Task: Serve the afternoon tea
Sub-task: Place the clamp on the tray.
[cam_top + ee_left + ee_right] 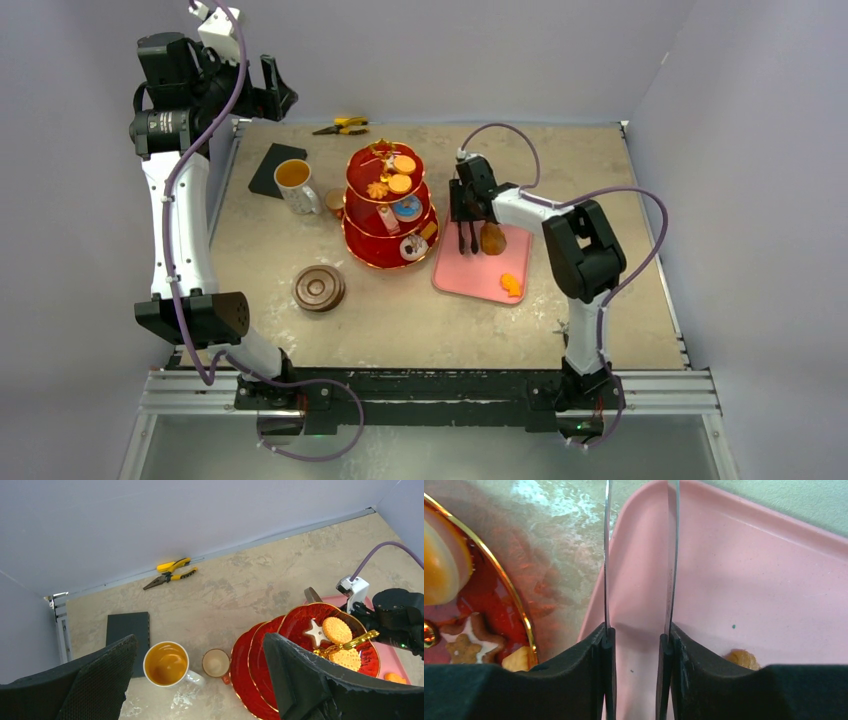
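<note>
The red three-tier stand (390,215) with gold rims holds biscuits and pastries at the table's middle. The white mug with an amber inside (293,180) and the small copper cup (335,203) stand left of it. Stacked brown saucers (319,288) lie nearer. My left gripper (270,95) is open and empty, raised high at the back left; its view shows the mug (166,663), the cup (216,662) and the stand (300,630) far below. My right gripper (468,205) is opening around the black tongs (466,235), whose blades (606,555) stand apart over the pink tray's left edge.
The pink tray (470,275) lies right of the stand with a brown pastry (492,240) and an orange one (511,286) on it. Yellow pliers (341,126) lie at the back wall. A dark flat pad (275,168) lies behind the mug.
</note>
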You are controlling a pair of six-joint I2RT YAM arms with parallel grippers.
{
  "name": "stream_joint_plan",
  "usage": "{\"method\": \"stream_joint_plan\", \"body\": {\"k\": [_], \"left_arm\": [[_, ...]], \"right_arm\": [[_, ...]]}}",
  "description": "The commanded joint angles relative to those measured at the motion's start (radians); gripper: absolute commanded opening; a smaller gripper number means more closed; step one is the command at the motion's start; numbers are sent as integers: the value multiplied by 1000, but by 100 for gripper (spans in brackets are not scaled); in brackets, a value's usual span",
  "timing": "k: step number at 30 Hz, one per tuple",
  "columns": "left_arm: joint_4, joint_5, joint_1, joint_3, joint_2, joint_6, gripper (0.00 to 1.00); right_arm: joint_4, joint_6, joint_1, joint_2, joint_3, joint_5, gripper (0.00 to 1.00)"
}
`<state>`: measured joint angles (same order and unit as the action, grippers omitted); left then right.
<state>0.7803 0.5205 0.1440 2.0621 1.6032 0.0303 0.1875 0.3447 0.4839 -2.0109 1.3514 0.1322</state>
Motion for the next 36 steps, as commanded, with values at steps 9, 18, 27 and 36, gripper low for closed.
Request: {"method": "stream_joint_plan", "body": {"k": [9,18,27,36], "left_arm": [[-8,9,11,-7,-40,26,96],[-8,14,12,-12,-42,25,96],[-4,14,12,-11,-46,32,96],[-3,15,12,-15,-48,41,96]], "right_arm": [[26,-15,-10,90,-15,-13,76],[-13,47,-102,253,-92,-40,85],[-118,168,-259,233,-191,-27,42],[-159,192,-347,95,-162,4,37]]}}
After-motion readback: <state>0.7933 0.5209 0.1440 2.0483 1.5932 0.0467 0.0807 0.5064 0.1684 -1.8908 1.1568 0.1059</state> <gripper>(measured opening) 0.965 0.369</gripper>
